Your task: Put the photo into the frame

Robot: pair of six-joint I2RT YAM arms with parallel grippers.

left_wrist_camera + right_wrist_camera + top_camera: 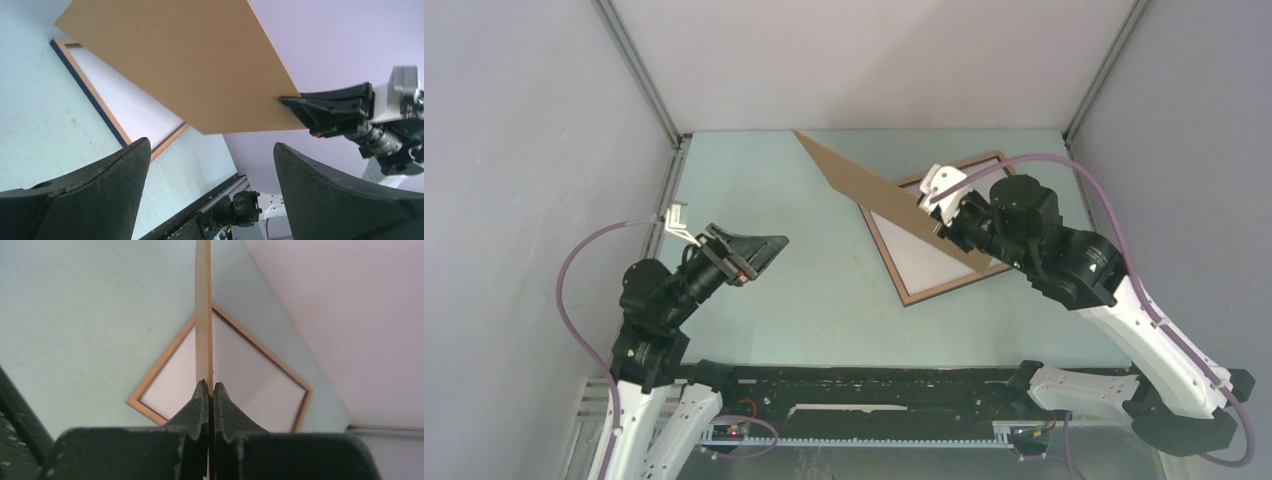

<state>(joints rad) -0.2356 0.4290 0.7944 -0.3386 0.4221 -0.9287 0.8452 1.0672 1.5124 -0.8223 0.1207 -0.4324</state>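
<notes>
Frame: flat on table, right of centre in top view, pale inside.
Backing board: tilted above frame, one edge clamped in right gripper.
Left gripper: centre-left, jaws spread, empty.

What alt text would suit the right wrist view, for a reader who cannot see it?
The right gripper, jaws shut, pinches a thin brown board seen edge-on, running up the centre. Below it a light wooden frame with a whitish inside lies on the pale green table.
</notes>
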